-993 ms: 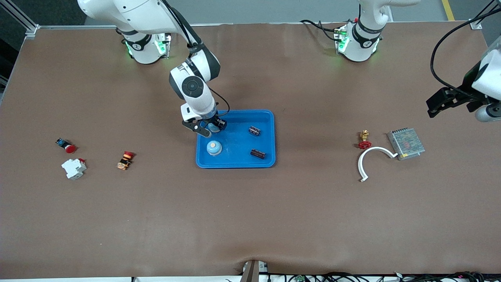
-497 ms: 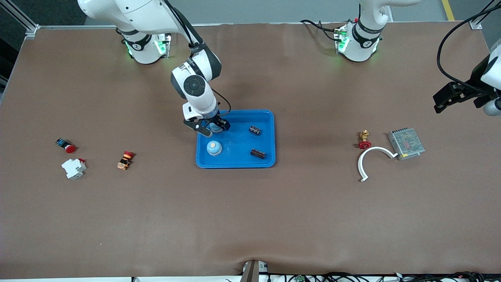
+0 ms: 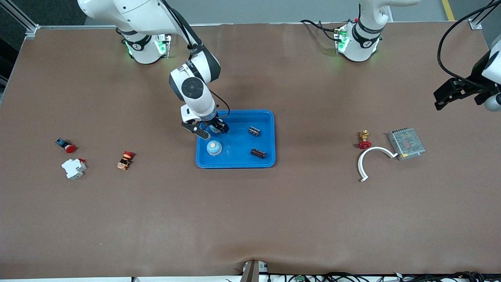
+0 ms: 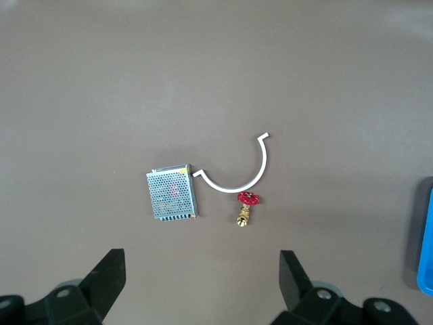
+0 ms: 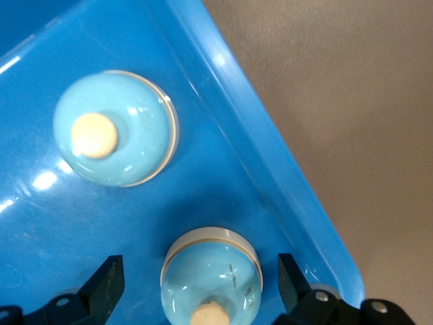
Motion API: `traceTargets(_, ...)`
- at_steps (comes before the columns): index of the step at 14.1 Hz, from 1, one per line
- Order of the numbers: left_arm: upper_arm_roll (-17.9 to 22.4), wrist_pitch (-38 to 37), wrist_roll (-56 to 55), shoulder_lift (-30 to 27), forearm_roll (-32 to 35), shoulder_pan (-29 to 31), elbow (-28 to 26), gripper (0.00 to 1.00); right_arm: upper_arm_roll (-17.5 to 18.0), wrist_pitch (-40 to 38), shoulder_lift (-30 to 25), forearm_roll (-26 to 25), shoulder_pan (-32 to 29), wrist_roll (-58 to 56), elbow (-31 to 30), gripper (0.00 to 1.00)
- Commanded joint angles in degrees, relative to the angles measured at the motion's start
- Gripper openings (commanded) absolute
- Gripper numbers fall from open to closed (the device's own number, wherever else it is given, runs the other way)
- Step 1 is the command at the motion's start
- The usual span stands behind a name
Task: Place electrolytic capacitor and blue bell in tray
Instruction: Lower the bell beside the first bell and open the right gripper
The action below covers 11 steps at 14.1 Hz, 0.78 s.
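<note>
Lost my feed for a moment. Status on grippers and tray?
Right gripper open over second blue bell in tray. Left gripper open, waiting above table. Both capacitors in tray. Nothing obstructing.

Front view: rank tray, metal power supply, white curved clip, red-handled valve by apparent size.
1. tray
2. white curved clip and metal power supply: too alike in extent to rank
3. red-handled valve

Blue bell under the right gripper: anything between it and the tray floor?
Nothing visible. The bell already sits in the tray, between the fingers of the open right gripper. A second bell stands apart beside it.
</note>
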Motion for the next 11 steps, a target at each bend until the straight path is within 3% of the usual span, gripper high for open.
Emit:
traceTargets(1, 0.23, 0.60, 1.21, 0.20, -0.94, -0.36, -0.53, 1.00, 0.36, -5.27, -0.25, 0.32, -2.32, -1.00, 2.82, 1.00)
traceTargets(11, 0.14, 1.48, 1.12, 0.29, -2.26, -0.71, -0.53, 1.00, 0.27, -7.48, -1.49, 0.23, -3.20, -1.09, 2.73, 1.00)
